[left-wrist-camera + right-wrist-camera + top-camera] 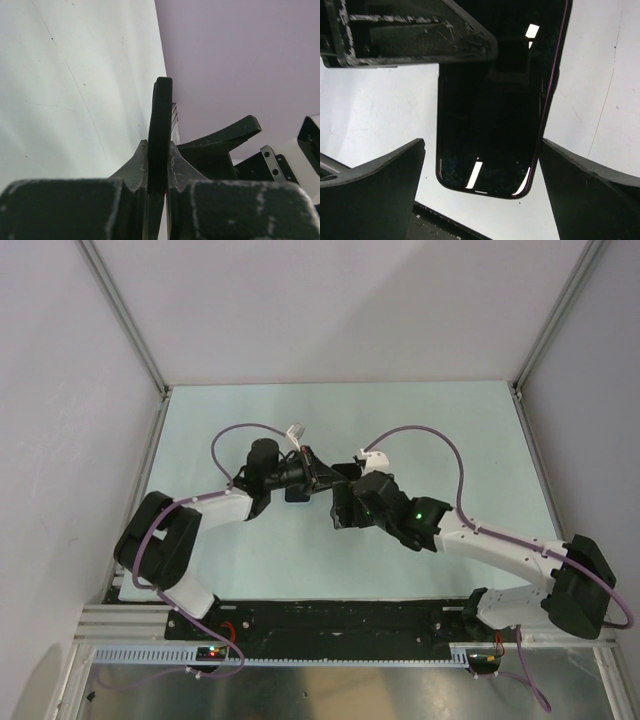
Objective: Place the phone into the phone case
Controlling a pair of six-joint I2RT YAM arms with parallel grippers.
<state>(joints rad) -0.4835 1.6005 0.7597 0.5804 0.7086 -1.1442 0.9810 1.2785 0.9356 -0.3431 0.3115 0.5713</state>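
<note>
Closest to the lens on the left wrist were the left fingers (pixel 134 167), two dark, scuffed plastic wedges, clenched on the thin edge of a glossy black phone (pixel 161 115) with rounded corners. From there the phone showed only edge-on, a narrow slab standing up out of the grip. The pale mint-green surface (pixel 60 100) lay to one side of it and a lilac-grey wall (pixel 240 60) to the other. Just past it, one of the right fingers (pixel 225 140) curved in from the right, apart from the slab.

From the right wrist the same phone (pixel 490 125) faced me flat. Its dark screen caught bright strips of reflected light, and a thin purplish line ran down its right edge and round the lower corners. Whether that line was a case rim or the phone's own edge I could not tell. The left fingers (pixel 420 35) gripped its upper end. The right fingers (pixel 375 190) were released and spread wide, one on either side of the phone's lower end, with pale surface showing in a gap on the left and the right-hand fingertip meeting the phone's right edge.

From above, the two black-and-white arms met near the middle of the surface (pixel 450 440), too dark and crowded to pick the phone out. Purple cables (pixel 225 440) looped over each arm, and a green light (pixel 418 512) glowed on the right one.
</note>
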